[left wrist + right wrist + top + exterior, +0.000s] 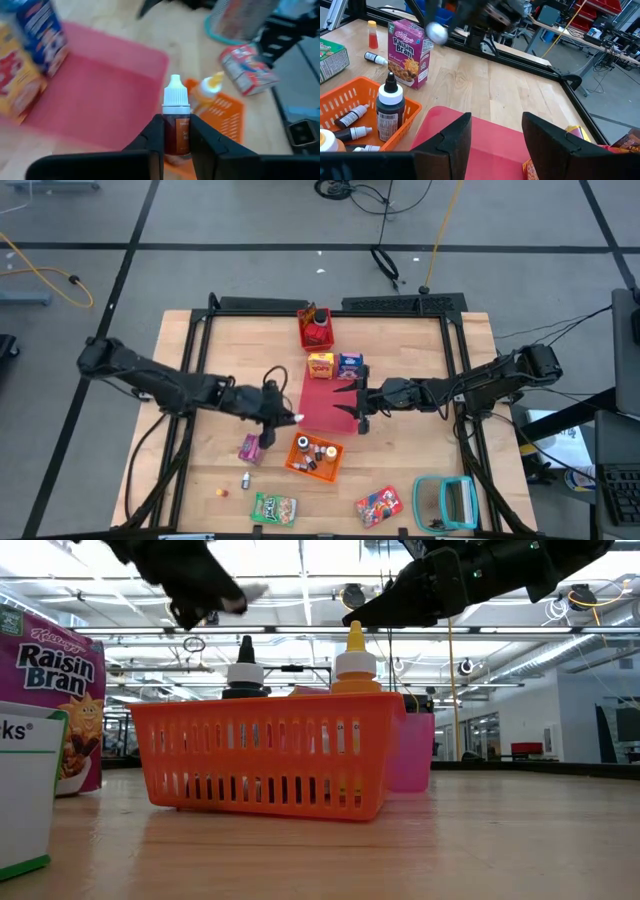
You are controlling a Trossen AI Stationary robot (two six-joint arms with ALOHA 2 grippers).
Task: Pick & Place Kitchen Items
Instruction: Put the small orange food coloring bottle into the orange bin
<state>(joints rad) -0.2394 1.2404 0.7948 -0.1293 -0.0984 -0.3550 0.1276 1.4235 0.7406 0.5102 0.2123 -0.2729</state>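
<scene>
Grey floor (250,220), bright ceiling lights (320,560)

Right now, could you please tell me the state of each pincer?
Left pincer: closed on a small white-capped bottle.
Right pincer: open, holding nothing, over the red mat.

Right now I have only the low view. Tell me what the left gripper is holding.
Observer: The left gripper is shut on a small brown bottle with a white cap.
Operator: Give me its place against the orange bin.
Observer: Seen from above, it is beside the orange bin, at the edge of the red mat, not over the bin.
Operator: Report the right gripper.
Observer: The right gripper is open and empty, above the red mat.
</scene>
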